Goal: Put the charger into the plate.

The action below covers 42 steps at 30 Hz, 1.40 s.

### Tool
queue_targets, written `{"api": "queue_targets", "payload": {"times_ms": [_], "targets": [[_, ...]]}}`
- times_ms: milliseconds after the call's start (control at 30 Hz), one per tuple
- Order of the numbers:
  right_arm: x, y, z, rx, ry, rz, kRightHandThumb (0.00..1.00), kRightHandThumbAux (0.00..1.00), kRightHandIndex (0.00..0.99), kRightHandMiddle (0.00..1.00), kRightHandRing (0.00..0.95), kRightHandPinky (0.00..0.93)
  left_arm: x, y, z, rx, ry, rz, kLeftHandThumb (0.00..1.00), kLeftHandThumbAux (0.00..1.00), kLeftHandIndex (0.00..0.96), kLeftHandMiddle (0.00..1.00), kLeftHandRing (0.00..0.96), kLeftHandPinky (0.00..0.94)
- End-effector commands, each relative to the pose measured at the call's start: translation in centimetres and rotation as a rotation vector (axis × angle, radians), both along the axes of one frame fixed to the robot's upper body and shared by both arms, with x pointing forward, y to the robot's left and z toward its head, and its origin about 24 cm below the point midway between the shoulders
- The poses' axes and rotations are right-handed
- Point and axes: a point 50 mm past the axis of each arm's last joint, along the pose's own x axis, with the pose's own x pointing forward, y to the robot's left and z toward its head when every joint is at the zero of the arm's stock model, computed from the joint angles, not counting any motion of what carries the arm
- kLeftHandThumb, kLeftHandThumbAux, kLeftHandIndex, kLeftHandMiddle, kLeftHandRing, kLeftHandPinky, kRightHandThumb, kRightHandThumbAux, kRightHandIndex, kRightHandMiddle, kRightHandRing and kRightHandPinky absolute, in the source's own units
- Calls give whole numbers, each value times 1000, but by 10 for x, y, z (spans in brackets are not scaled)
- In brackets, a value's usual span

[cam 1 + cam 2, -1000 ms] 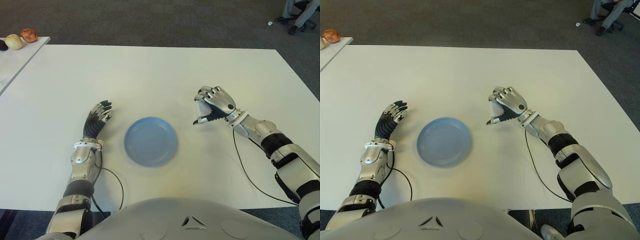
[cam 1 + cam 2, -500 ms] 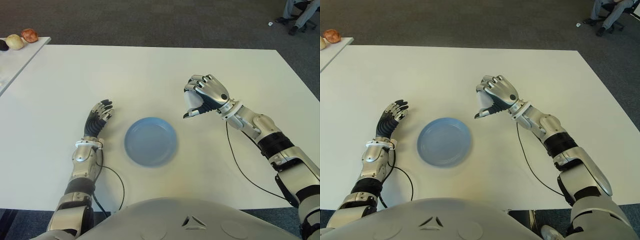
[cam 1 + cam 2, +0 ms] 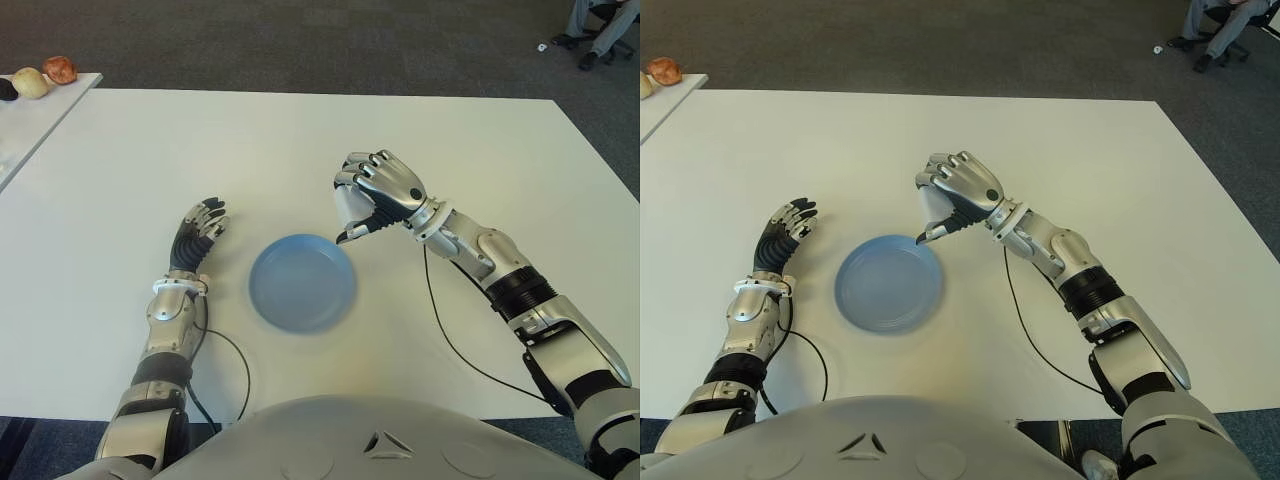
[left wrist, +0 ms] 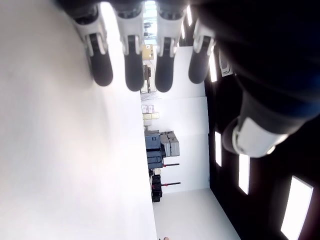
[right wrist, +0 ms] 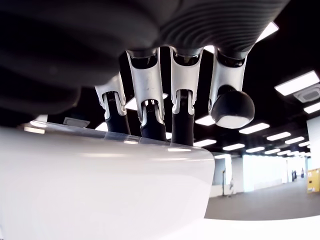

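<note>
an office or lab: grey carpet floor (image 3: 300, 40) around the white tabletop (image 3: 300, 140), a seated person's legs (image 3: 600, 25) beyond its far right corner, ceiling light panels (image 5: 300, 82) overhead

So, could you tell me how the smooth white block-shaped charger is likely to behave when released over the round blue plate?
The charger looks rigid and glossy, so probably slippery. The right hand grips it above the plate rim; it might slide, not roll.

Even, bright overhead light leaves the white tabletop (image 3: 300, 140) nearly shadowless in the eye views, while both wrist views blur their close dark fingers (image 5: 150, 107) against glaring ceiling light panels (image 4: 298, 205) and a washed-out white surface.
</note>
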Motion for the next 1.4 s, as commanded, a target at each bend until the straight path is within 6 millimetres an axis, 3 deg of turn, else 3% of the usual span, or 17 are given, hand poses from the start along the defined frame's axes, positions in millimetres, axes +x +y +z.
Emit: {"api": "queue_targets", "payload": {"times_ms": [33, 833, 1400], "targets": [[-2, 4, -4, -10, 22, 1, 700, 722, 439, 868, 873, 873, -36, -21, -45, -83, 249, -2, 0, 592, 200, 217, 214, 224], [-9, 28, -31, -41, 162, 59, 702, 721, 440, 857, 870, 872, -37, -28, -43, -86, 225, 2, 0, 600, 212, 246, 241, 245], [-17, 31, -39, -36, 216, 66, 706, 720, 441, 857, 869, 873, -37, -30, -41, -87, 214, -10, 0, 593, 210, 246, 239, 236]]}}
